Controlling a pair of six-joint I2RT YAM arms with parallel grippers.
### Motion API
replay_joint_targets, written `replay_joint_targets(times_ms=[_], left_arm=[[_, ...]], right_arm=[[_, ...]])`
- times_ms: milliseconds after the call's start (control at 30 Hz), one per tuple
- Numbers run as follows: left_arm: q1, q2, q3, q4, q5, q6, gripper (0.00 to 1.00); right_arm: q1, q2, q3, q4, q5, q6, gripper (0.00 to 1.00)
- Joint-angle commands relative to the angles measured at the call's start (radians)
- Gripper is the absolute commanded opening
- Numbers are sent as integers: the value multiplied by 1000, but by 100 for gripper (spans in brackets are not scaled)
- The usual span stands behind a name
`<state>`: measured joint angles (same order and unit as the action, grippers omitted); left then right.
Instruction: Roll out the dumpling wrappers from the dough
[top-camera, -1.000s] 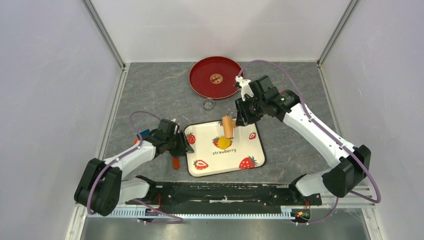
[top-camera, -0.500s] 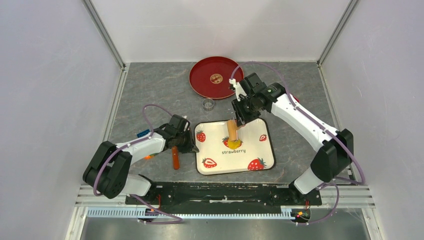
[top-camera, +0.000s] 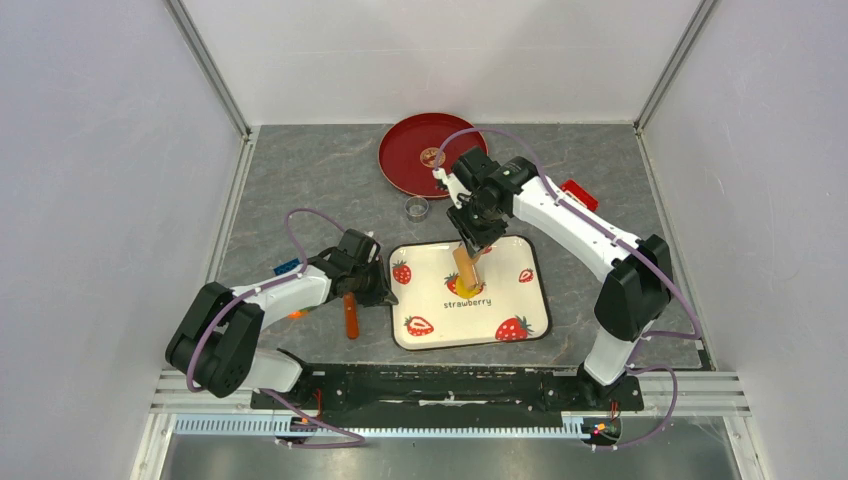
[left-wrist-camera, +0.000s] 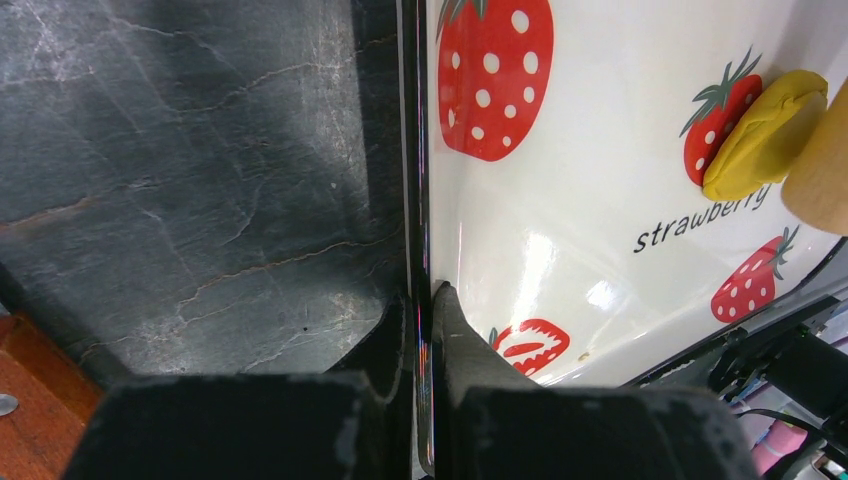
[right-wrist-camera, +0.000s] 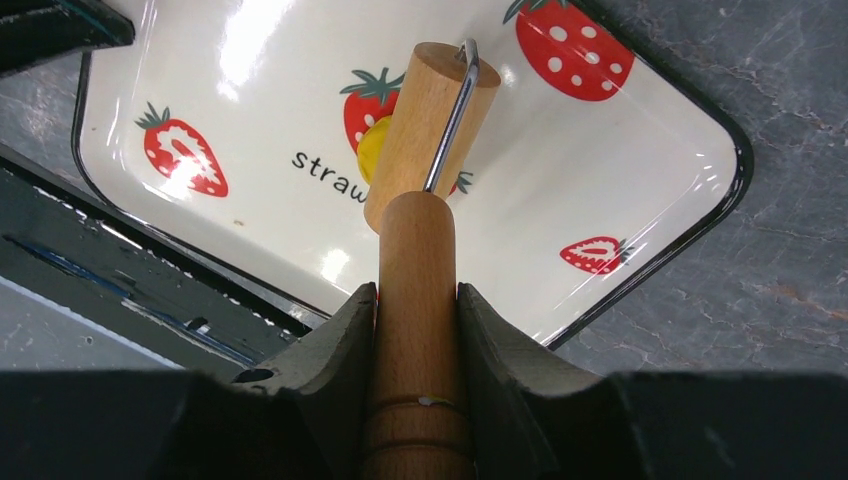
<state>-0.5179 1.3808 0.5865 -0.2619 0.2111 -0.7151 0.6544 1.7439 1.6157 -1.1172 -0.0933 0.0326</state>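
A white strawberry tray (top-camera: 500, 310) lies in front of the arms. On it sits a lump of yellow dough (left-wrist-camera: 765, 135), also seen in the right wrist view (right-wrist-camera: 370, 150). My left gripper (left-wrist-camera: 422, 300) is shut on the tray's left rim (left-wrist-camera: 420, 150). My right gripper (right-wrist-camera: 417, 295) is shut on the wooden handle of a rolling pin (right-wrist-camera: 418, 250). Its roller (right-wrist-camera: 430, 120) rests on the dough and covers most of it. The red plate (top-camera: 405, 160) at the back is empty.
A small metal ring (top-camera: 417, 207) stands between the red plate and the tray. A brown-handled tool (top-camera: 350, 316) lies by my left gripper (top-camera: 383, 290), with a blue piece (top-camera: 288, 267) further left. A red object (top-camera: 578, 193) sits right of the right arm.
My left gripper closed on the tray's rim and the tray slid right. The right arm swung left and brought the roller down onto the dough.
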Motion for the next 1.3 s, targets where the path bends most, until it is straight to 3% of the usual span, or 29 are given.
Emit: replay_joint_targets(times_ms=[0,767,1067,1167,1267], left_arm=[[-8,23,-19,-80,-114,14,2],[-10,25,-19,-81,-121,10,2],[-10,26,-21,-81,-125,8,2],[-10,25,-21,-81,-125,8,2],[-10,26,-22,-79,-125,6,2]], right_arm=[[21,2,19,-24,12,-23,0],[55,6,-249,-42,273,20,0],[53,-24,-414,20,280,41,0],[51,-43,-393,54,248,37,0],[48,-79,-270,74,172,34,0]])
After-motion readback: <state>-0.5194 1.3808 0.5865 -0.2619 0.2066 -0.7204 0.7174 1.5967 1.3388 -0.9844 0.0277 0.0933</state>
